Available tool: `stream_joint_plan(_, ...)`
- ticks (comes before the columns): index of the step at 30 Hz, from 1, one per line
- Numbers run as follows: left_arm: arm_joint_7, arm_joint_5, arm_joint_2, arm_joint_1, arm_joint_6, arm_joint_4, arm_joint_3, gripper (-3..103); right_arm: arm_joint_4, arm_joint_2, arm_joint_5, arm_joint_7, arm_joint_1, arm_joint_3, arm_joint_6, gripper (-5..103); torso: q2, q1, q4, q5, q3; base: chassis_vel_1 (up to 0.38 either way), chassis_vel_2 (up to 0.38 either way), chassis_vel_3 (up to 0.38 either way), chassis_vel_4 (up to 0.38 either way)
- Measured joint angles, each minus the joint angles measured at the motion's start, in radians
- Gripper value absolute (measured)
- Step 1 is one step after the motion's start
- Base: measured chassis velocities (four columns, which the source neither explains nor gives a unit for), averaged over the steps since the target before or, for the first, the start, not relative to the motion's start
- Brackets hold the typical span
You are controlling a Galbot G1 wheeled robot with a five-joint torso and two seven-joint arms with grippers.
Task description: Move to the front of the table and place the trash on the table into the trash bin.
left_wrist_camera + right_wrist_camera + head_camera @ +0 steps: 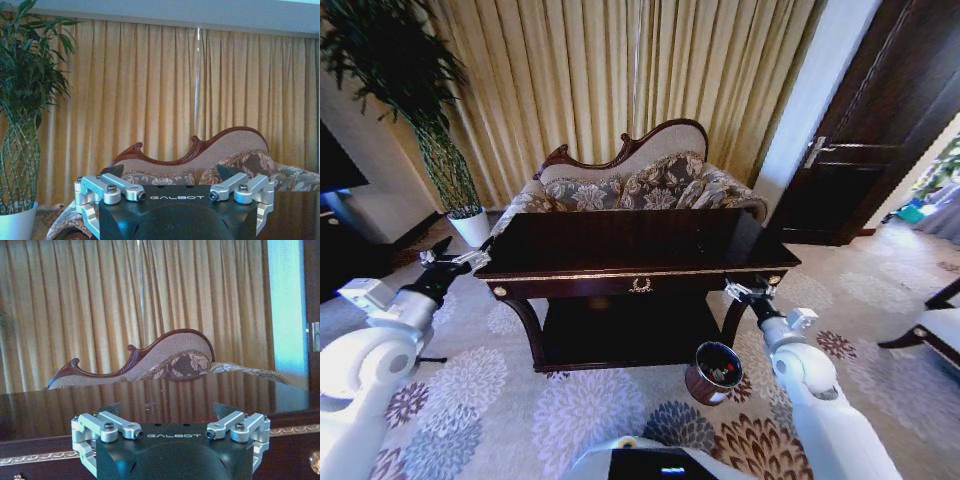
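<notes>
- Where the view begins on the left, a white plant pot (470,226) stands on the floor beyond the table's left end; it is not the bin.
- The left gripper (448,257) hangs just off the left end of the table (620,240), well above its top. In the left wrist view its fingers (112,171) are spread wide, with nothing between them.
- The tabletop is a long dark glossy slab running left to right across the robot's front. I can make out no bottle, paper wad or scrap on it.
- The trash bin (712,372) stands on the carpet in front of the table's right leg. It holds small reddish and pale bits (723,372), most likely the trash, though they are too small to tell apart.
- The right gripper (750,290) hovers by the table's front right corner, about level with its top. In the right wrist view its fingers (225,410) are parted and empty.
- The bin lies below the right gripper and a little inward of it, well apart from the left one. By my judgement any drop into the bin falls to the right arm.
</notes>
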Motion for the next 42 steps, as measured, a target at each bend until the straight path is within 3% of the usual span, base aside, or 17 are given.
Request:
stream_joint_plan(24,0.001,0.003,0.009,-0.012,-0.001,0.009,0.014,100,0.034,-0.006,-0.015,0.005,0.001,-0.003,-0.015,100,0.000,0.000,-0.0001,-0.0001,0.000,0.010,-0.008,-0.011,0.011)
stream_joint_plan(42,0.000,0.004,0.018,-0.023,0.000,0.005,0.026,100,0.023,-0.008,0.004,0.005,-0.015,0.020,-0.011,100,0.000,0.000,-0.0002,-0.0001,0.000,0.191,-0.191,-0.197,0.201)
